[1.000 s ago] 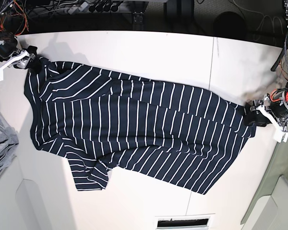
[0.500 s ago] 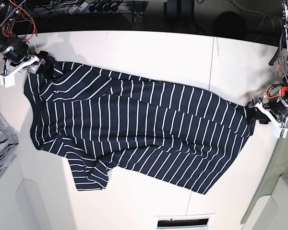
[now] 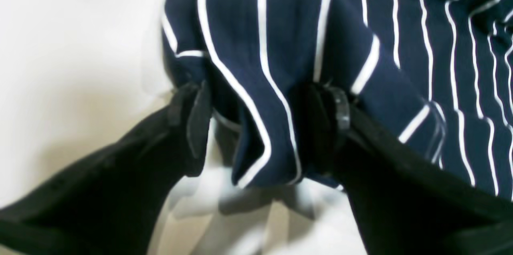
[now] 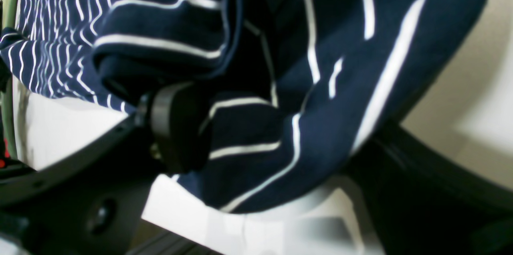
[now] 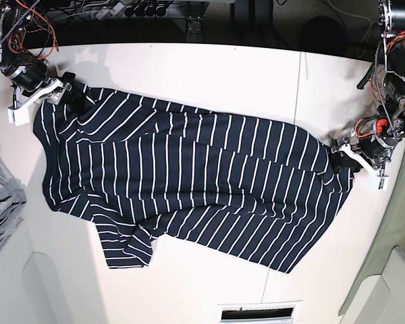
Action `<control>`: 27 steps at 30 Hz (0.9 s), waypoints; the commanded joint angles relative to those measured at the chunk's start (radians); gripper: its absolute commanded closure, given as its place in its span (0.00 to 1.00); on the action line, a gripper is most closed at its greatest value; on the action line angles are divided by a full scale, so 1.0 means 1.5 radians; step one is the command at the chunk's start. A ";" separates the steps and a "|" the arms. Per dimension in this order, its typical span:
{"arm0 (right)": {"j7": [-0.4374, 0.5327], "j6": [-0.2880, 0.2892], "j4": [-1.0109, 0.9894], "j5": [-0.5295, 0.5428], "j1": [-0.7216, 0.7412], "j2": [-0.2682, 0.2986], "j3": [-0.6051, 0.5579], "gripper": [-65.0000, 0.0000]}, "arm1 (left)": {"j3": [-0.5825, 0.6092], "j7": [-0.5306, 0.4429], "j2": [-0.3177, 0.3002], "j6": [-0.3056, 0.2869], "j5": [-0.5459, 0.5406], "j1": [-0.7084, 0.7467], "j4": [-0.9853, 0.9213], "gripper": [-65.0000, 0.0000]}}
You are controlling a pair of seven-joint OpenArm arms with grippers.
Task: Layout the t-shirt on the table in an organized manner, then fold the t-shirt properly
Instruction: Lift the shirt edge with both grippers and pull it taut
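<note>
T-shirt (image 5: 189, 182) corners drawn inward, both pincers closing

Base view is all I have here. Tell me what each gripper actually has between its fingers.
Observer: In the left wrist view, the left gripper has a folded bunch of the t-shirt standing between its fingers, with the hem edge poking out below.
Operator: Confirm it is clamped.
Observer: Cannot confirm. There is a gap between that finger and the cloth, so the pinch is unclear.
Operator: Now the right side.
Observer: In the right wrist view, the right gripper is closing on a thick wad of t-shirt, with several layers draped over one finger pad.
Operator: Report what is under that wad.
Observer: The white table shows below and beside it, and the cloth hangs off the pad.
</note>
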 commanded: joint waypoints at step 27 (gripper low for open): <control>-0.091 0.012 0.009 0.010 0.004 0.156 0.002 1.00 | -0.012 0.125 -0.142 -0.103 -0.151 0.223 0.222 1.00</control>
